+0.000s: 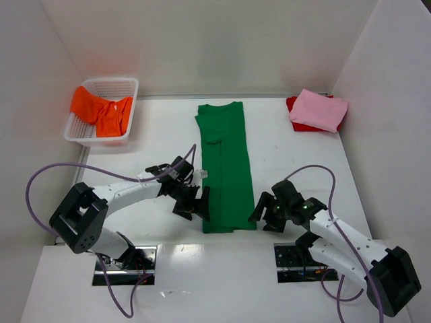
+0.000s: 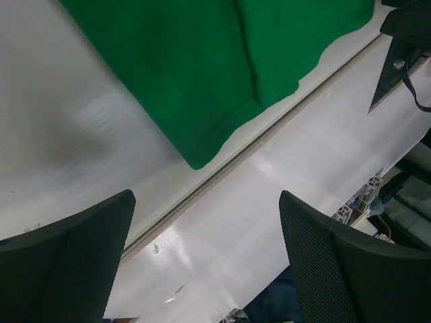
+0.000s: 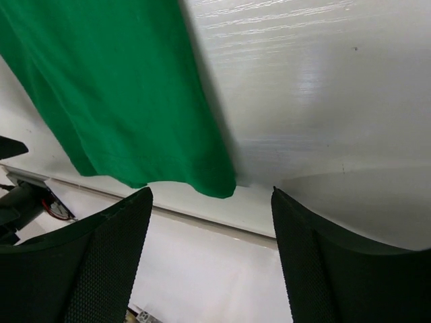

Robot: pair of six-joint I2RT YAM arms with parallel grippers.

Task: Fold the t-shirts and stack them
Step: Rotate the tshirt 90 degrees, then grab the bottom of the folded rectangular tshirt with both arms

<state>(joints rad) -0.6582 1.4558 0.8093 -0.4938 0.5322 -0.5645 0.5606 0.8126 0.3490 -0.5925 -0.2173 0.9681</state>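
Top view: left gripper and right gripper flank the near hem of the green t-shirt, which lies as a long folded strip mid-table. Left wrist: fingers spread wide, nothing held; the shirt's hem corner lies just beyond them. Right wrist: fingers equally wide, empty; the opposite hem corner sits just ahead between the tips.

Top camera sits high behind both arms and looks down on the whole table, arm bases at its bottom edge. Each wrist camera is low and close over the near table edge, looking out between its own fingers. All three views share the green t-shirt near hem: left wrist sees its left corner, right wrist its right corner.
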